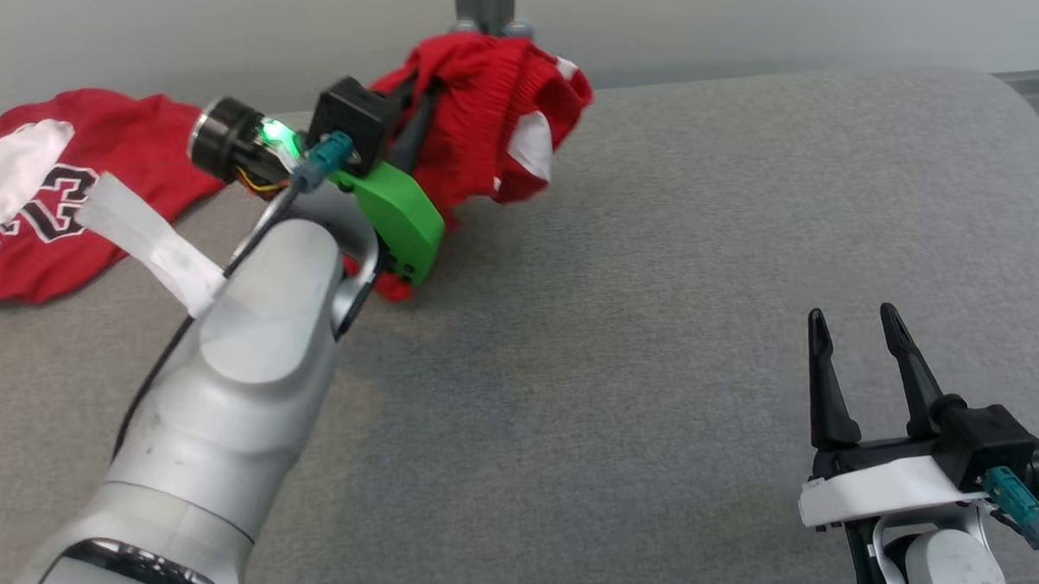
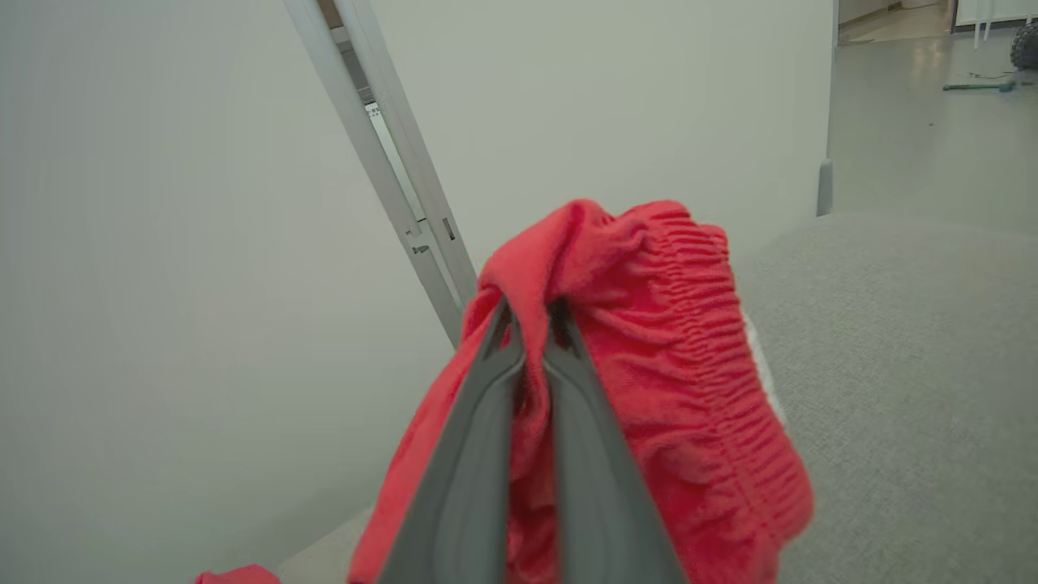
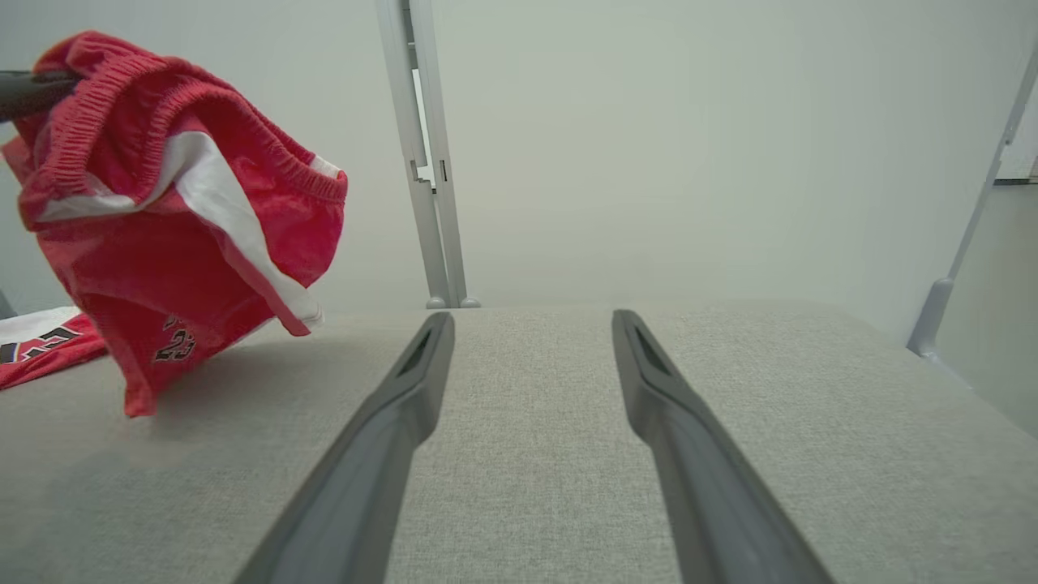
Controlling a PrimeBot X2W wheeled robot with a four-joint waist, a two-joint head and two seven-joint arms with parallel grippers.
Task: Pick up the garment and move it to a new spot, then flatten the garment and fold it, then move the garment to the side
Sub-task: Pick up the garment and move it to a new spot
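Shorts [image 1: 491, 109], red with white panels, hang bunched at twelve o'clock in the head view. The left pincer [image 2: 531, 320] pinches them at the elastic waistband, and their lowest corner perhaps brushes the grey surface [image 1: 655, 374]. The right pincer [image 1: 855, 325] rests spread at five o'clock, and a red jersey [image 1: 99, 191] lies at nine o'clock.

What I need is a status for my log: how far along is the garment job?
Done: the pick-up. The left gripper is shut on the elastic waistband of the red shorts with white stripes, which hang bunched over the grey fabric surface. In hand: the move to a new spot; they are not yet set down. Left: flattening, folding, moving aside. The right gripper is open and empty.
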